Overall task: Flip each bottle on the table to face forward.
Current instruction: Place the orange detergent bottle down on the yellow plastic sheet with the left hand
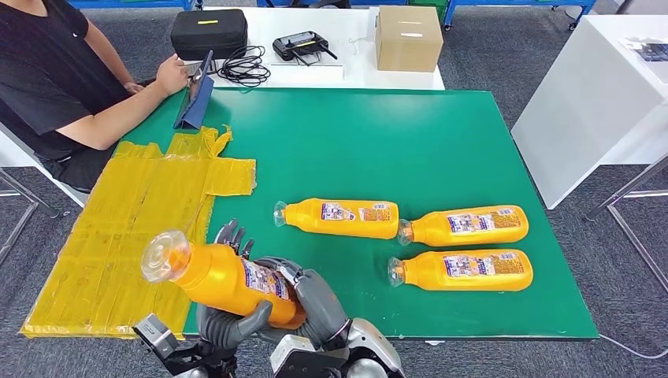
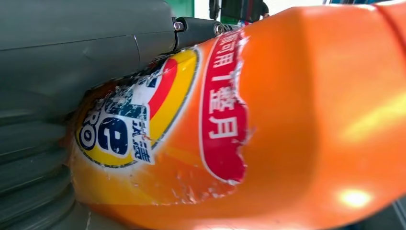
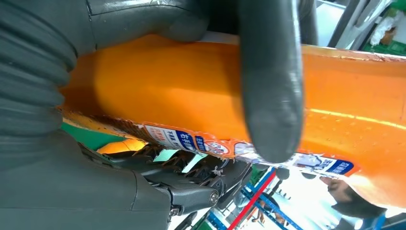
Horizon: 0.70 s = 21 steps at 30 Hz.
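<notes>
1. The green table [image 1: 410,142] fills the middle of the head view, with a yellow plastic sheet [image 1: 134,236] draped over its left edge and a person [image 1: 63,87] seated at the upper left
2. Three orange bottles lie on their sides right of centre: one [image 1: 339,218] in the middle, one [image 1: 466,226] to its right, one [image 1: 465,270] below that, all with printed labels turned up and caps pointing left
3. A fourth orange bottle [image 1: 220,277] sits lifted at the lower left, cap [image 1: 165,255] tilted up and to the left
4. Both hands grip this bottle around its lower body: the left hand [image 1: 228,319] wraps from beneath, the right hand [image 1: 315,303] closes over the label end
5. Judging by its look, the bottle is stiff, smooth plastic, probably light and rather slippery; the label [image 2: 158,115] is peeling at its edges
6. The wide middle of the body seems the safest hold, since the neck is narrow and the glossy skin could turn in the fingers [image 3: 270,81]
</notes>
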### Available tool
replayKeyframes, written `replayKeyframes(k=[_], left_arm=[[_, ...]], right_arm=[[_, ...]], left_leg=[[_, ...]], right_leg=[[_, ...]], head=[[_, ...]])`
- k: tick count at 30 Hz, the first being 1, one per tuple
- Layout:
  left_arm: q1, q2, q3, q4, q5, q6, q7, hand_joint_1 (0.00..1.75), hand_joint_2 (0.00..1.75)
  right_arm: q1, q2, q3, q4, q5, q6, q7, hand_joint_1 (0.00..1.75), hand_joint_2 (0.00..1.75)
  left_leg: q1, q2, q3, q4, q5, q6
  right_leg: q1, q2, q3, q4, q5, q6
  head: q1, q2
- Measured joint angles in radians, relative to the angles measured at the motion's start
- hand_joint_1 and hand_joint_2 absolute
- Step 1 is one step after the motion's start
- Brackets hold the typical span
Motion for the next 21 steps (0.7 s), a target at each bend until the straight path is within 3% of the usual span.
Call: replayKeyframes(k=[5,9,16,21], left_arm=[[-0.005,0.008,-0.008,0.013,-0.003,0.004,0.0,0.04,1.75],[-0.008,0.015,-0.013,0.023,-0.016,0.018,-0.001,1.75,1.75],[-0.012,0.029,-0.03,0.037,-0.032,0.065,-0.002,1.75,1.75],[-0.008,0.036,-0.031,0.017,-0.075,0.155,-0.001,1.75,1.75]], right_arm=[[-0.008,-0.004,0.007,0.003,0.0,0.0,0.003,1.75,1.75],[-0.012,-0.005,0.01,0.007,0.0,0.001,0.005,1.75,1.75],[-0.014,-0.012,0.011,0.017,-0.001,0.001,0.007,1.75,1.75],[-0.013,-0.012,0.011,0.018,0.002,-0.004,0.007,1.75,1.75]], left_leg=[[0.0,0.0,0.0,0.0,0.0,0.0],[0.0,0.0,0.0,0.0,0.0,0.0],[0.0,0.0,0.0,0.0,0.0,0.0],[0.0,0.0,-0.001,0.0,0.0,0.0]], right_leg=[[0.0,0.0,0.0,0.0,0.0,0.0],[0.0,0.0,0.0,0.0,0.0,0.0],[0.0,0.0,0.0,0.0,0.0,0.0],[0.0,0.0,-0.001,0.0,0.0,0.0]], head=[[0.0,0.0],[0.0,0.0],[0.0,0.0],[0.0,0.0]])
